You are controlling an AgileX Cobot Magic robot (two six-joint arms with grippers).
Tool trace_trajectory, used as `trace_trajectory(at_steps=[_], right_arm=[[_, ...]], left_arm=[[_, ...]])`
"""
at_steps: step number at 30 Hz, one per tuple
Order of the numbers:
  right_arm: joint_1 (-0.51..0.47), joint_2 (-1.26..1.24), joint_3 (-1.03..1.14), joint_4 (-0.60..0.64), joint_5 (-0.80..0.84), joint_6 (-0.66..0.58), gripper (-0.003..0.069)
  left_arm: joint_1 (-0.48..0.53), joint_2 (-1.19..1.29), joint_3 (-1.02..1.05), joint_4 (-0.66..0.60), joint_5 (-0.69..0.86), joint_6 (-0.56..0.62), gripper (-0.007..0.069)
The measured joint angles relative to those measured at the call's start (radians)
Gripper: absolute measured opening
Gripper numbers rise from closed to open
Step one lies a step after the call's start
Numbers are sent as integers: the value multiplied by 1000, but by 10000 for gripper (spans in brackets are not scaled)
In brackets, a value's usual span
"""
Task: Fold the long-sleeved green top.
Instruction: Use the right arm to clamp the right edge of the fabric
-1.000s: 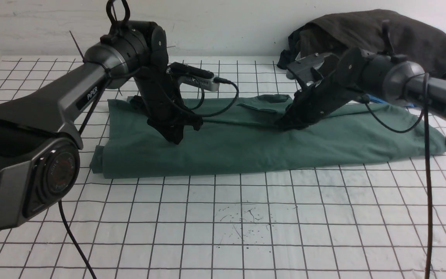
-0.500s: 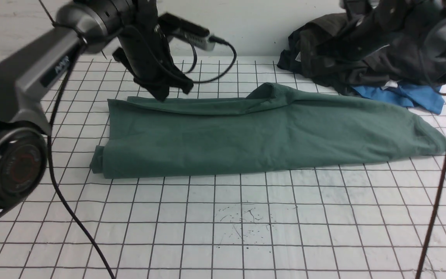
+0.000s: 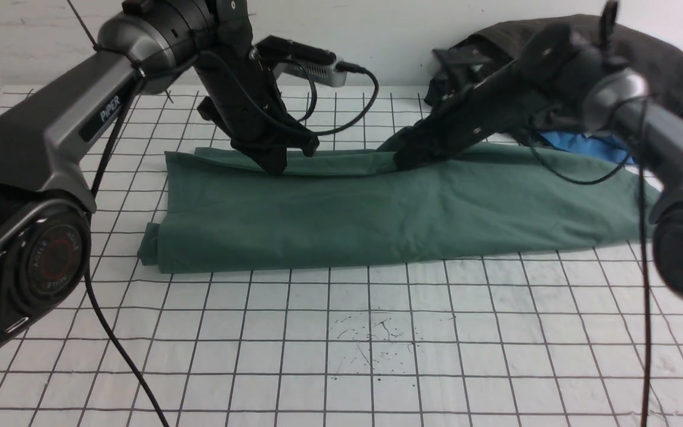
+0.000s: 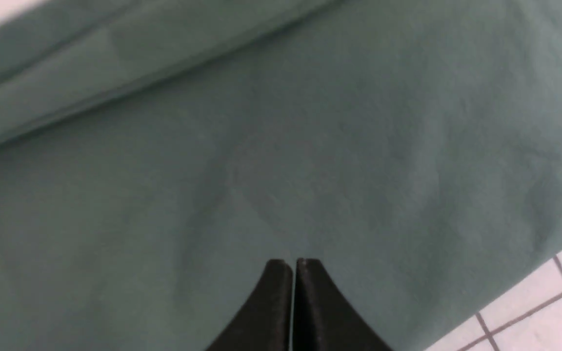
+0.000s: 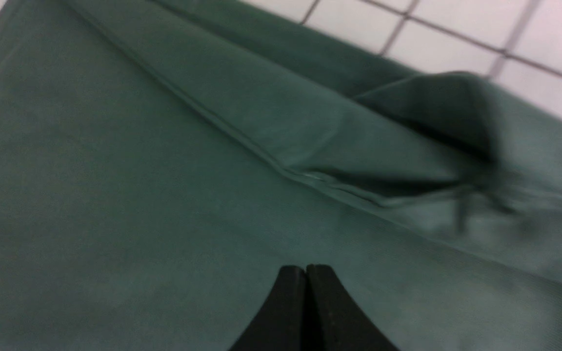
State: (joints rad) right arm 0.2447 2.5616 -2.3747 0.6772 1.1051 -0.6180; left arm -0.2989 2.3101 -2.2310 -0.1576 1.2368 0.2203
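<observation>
**A:** Where do we find the large, muted dark-green cotton green long-sleeved top (image 3: 377, 213)?

**B:** We see it lying as a long folded band across the far half of the white, black-gridded table cover (image 3: 377, 344). It runs left to right. Its near edge is a smooth fold, and layered edges lie along its far side.

**A:** And the black left gripper (image 3: 276, 165)?

**B:** We have it pointing down at the far edge of the top, left of the middle. In the left wrist view its fingertips (image 4: 276, 292) are pressed flat together, with no cloth between them and green fabric filling the picture beyond.

**A:** Does it touch the cloth?

**B:** We cannot tell.

**A:** The black right gripper (image 3: 408, 161)?

**B:** It reaches in from the far right and slants down to the far edge near the middle, where a flap of cloth stands up. Its fingertips (image 5: 291, 302) are likewise squeezed together with nothing between them. A hemmed edge and a dark pocket of folded fabric lie just beyond them.

**A:** What else do we see?

**B:** A heap of dark grey-black garments (image 3: 661, 65) sits at the far right against the wall. A bright blue garment (image 3: 590, 145) shows beneath it, just behind the top's right end.
</observation>
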Motion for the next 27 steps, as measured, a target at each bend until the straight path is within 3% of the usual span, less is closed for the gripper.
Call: trace_trajectory(at_steps=[3,8,11,17,22,25,27], right_arm=[[66,64,0,-53,-144,-28,-10],[82,88,-1,-55,-316,-25,-10],[60,93,-1,-34,-353,-82,-10],[-5,87,-1,38,-405,-50,-7],[-109,36,-1,41,-332,-13,-3],[-155,-5,-2,47,-208,-1,-2],[-170,-30,-4,50,-35,2,-2]], left_arm=[[0,8,1,0,0,3,-7],[0,8,0,0,0,11,-7],[0,8,0,0,0,18,-7],[0,8,0,2,0,24,-7],[0,25,0,16,-13,28,-7],[0,58,0,4,-94,28,-7],[0,101,0,-43,-177,31,-7]])
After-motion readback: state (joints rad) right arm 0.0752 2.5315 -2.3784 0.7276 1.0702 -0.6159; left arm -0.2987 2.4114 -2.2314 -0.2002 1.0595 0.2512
